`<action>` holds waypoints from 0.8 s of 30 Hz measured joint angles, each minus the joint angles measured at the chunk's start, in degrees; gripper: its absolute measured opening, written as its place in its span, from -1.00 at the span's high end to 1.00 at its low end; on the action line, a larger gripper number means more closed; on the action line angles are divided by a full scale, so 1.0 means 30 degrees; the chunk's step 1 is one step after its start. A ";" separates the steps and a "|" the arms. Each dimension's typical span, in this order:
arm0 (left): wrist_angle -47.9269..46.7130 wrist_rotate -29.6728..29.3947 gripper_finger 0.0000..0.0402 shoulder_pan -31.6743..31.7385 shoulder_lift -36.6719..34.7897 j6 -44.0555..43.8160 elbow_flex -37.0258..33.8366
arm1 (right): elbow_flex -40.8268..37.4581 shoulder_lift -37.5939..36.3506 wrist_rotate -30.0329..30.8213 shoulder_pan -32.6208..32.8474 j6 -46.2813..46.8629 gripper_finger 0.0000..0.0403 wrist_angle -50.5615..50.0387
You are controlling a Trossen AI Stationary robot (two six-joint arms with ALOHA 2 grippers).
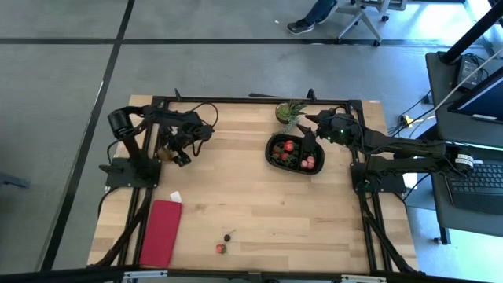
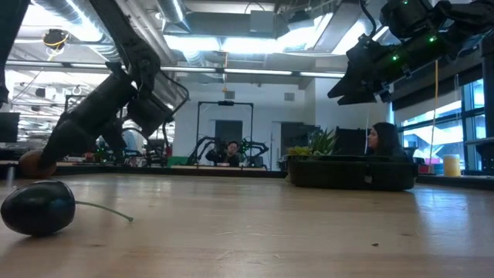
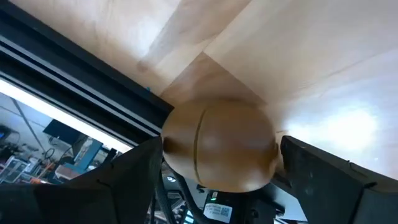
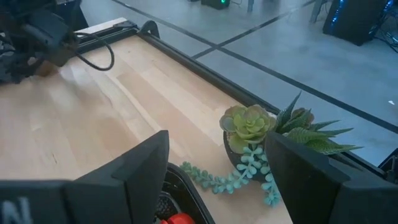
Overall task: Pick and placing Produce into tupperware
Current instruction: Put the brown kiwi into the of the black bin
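**Left arm set over a brown piece at the table's left edge; closing the grip is the step in hand**

Nearest me on the table: a dark berry (image 1: 227, 237) and a red berry (image 1: 221, 248) lie loose, just beside each other, close to the front edge, with a red cloth (image 1: 161, 233) flat at front left. Neither arm is near them.

Mid-table, left side: the left gripper (image 1: 174, 148) is low by the frame rail. Its wrist view shows a round brown piece (image 3: 219, 148) sitting between the two fingers (image 3: 323, 171), which stand wide and are not clamped on it. I judge this the pick in progress. To do it well I would keep the piece centred between the fingers, close slowly so the round shape does not squirt sideways, and lift straight up before swinging away from the rail.

Far right: the black container (image 1: 275, 159) holds several red pieces (image 1: 288, 146). The right gripper (image 1: 309, 134) hovers over its far rim with fingers apart and nothing between them. A potted plant (image 1: 290, 112) stands just beyond it. I would move the right arm off before bringing the piece across.
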 joint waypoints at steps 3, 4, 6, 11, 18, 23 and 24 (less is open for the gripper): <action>-0.0013 -0.0003 -0.59 0.0000 0.0345 0.0037 0.0000 | 0.0000 0.0000 0.0000 -0.0006 -0.0010 -0.33 -0.0009; -0.0010 0.0021 -0.59 0.0000 0.0437 0.0101 -0.0014 | 0.0000 0.0000 -0.0007 0.0000 -0.0011 -0.33 -0.0015; 0.0006 0.0080 -0.59 0.0000 0.0469 0.0459 -0.0138 | 0.0000 0.0000 0.0000 0.0000 -0.0018 -0.33 -0.0015; 0.0577 0.0090 -0.59 -0.0146 0.0482 0.1107 -0.1077 | 0.0000 0.0000 -0.0006 -0.0001 -0.0018 -0.33 -0.0029; 0.1551 0.0125 -0.59 -0.0146 0.0482 0.0745 -0.2025 | 0.0000 0.0000 0.0000 -0.0006 -0.0018 -0.33 -0.0022; 0.1940 0.0080 -0.59 -0.0146 0.0482 0.0736 -0.2029 | 0.0000 0.0000 0.0000 0.0000 -0.0018 -0.33 -0.0022; 0.1986 0.0077 -0.59 -0.0146 0.0482 0.0746 -0.2033 | 0.0000 0.0000 -0.0005 -0.0005 -0.0018 -0.33 -0.0022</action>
